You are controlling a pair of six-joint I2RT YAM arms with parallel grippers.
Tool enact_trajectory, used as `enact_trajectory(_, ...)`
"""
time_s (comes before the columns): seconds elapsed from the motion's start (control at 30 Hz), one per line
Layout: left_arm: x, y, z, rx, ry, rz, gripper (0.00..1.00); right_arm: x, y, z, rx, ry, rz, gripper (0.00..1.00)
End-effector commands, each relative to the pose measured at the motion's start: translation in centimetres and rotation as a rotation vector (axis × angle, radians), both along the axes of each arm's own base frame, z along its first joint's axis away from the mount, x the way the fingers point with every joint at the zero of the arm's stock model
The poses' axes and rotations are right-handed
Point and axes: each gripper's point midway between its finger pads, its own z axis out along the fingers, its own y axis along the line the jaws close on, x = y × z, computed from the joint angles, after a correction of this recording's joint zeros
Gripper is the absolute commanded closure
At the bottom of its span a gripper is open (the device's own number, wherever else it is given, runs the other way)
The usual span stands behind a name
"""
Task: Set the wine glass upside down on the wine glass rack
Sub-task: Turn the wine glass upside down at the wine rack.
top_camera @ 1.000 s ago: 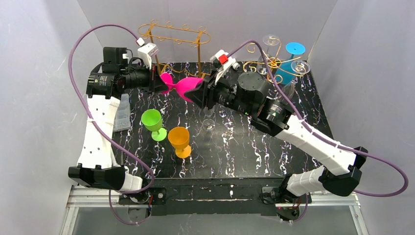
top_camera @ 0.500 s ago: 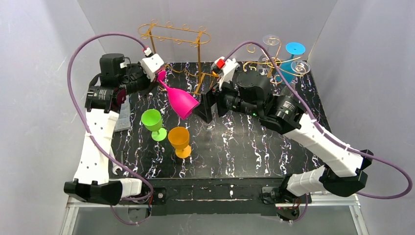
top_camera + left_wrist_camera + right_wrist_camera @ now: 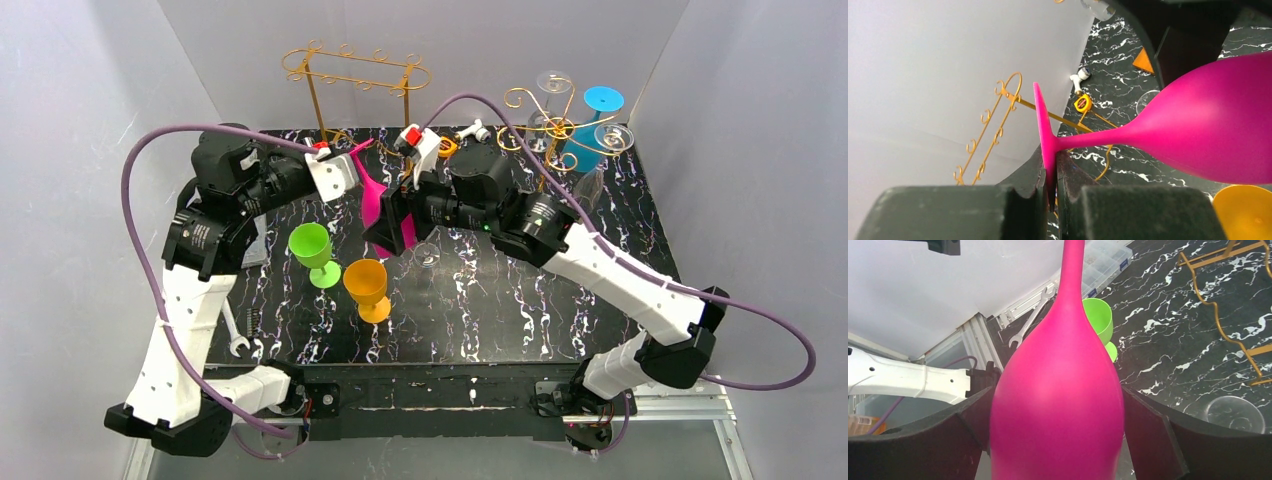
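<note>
Magenta wine glass is hanging clear of the table between the two arms. The left gripper is pinching the rim of its foot; the right gripper is open around the bowl. The foot is pointing toward the gold rack at the back. A green glass and an orange glass are standing upright nearby, mouths up. A clear glass is sitting below the right wrist. The second rack is carrying a blue glass. The compartment box is showing contents too small to tell.
</note>
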Motion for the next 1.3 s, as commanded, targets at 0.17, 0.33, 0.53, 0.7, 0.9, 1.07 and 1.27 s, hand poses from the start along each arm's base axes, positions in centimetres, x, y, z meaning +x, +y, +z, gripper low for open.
enact_trajectory(0.17, -1.1, -0.5, 2.7, 0.011, -0.145, -0.04, 1.0, 0.0, 0.3, 0.4, 0.093, -0.012, -0.007, 0.07)
enact_trajectory(0.33, -1.3, -0.6, 3.0, 0.02, -0.168, -0.055, 1.0, 1.5, -1.7, -0.4, 0.053, -0.049, -0.129, 0.35)
enact_trajectory(0.53, -2.1, -1.3, 2.6, 0.017, -0.164, -0.094, 0.52, 2.2, -3.5, 0.3, 0.089, -0.102, -0.203, 0.4)
enact_trajectory(0.7, -2.0, -1.2, 2.2, -0.055, -0.055, -0.043, 0.08, 3.6, -8.4, 0.8, 0.062, -0.177, -0.37, 0.44)
enact_trajectory(0.9, -1.3, -0.9, -1.2, -0.089, 0.212, 0.049, 0.05, 4.5, -17.4, -1.2, 0.006, -0.222, -0.588, 0.44)
enact_trajectory(1.07, -0.9, -1.0, -3.0, -0.101, 0.311, 0.085, 0.05, 5.4, -22.3, -5.2, -0.097, -0.223, -0.735, 0.45)
enact_trajectory(1.27, -0.4, -1.1, -2.6, -0.121, 0.318, 0.1, 0.05, 7.1, -23.6, -8.8, -0.16, -0.229, -0.775, 0.47)
